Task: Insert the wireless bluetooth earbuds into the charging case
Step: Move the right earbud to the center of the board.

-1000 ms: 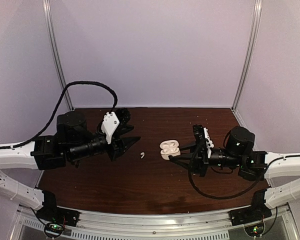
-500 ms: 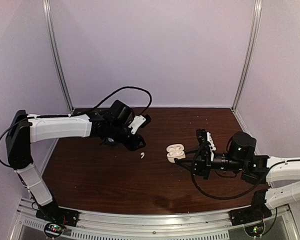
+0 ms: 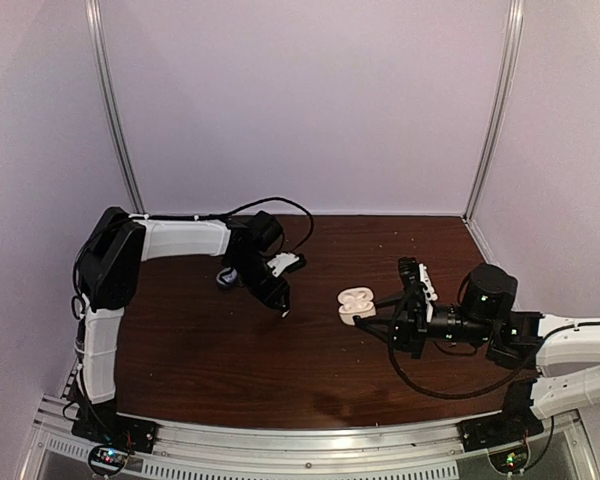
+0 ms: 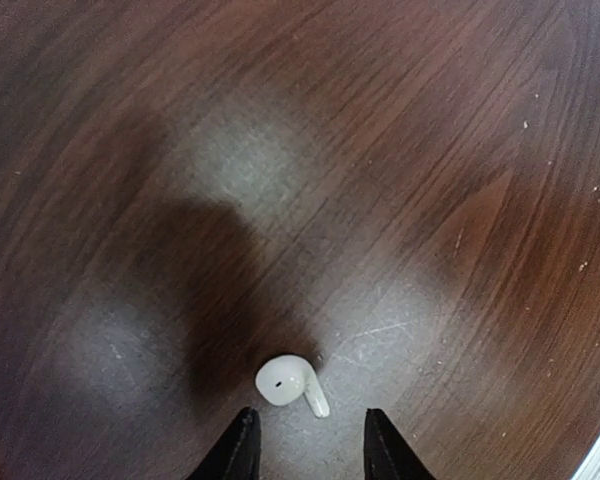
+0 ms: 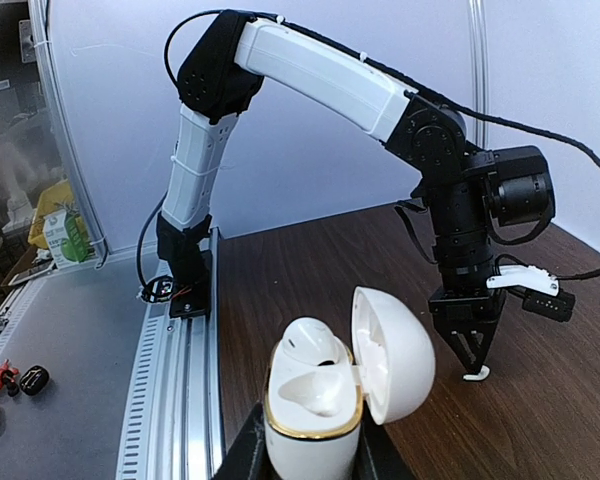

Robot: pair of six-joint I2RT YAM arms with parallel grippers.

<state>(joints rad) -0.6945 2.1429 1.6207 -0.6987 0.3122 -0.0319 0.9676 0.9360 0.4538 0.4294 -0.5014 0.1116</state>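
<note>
Left tool hung low over the bench, its two dark fingertips apart with nothing between them: released, not yet gripping. Just ahead of those tips, nearly centred on the gap, lay the small white plastic earbud with a short stem, on its side and touching neither finger. It rested on the dark brown wood-grain bench, in the shadow the left tool cast.

Well off to that tool's side, the right tool was clenched on the glossy white, egg-shaped charging case with a gold rim. It grasped the case by its lower body and held it upright. The case's rounded lid stood swung open on the side toward the back of the bench, leaving the mouth clear.

Inside the mouth sat a white rounded piece, which I took for one earbud already seated; the hollow below it looked empty, though the angle made this uncertain. No bluish-purple earbuds could be made out.

By that reading the task was perhaps partway along. Closing on the loose earbud, lifting it, carrying it across and seating it were all yet to do.
</note>
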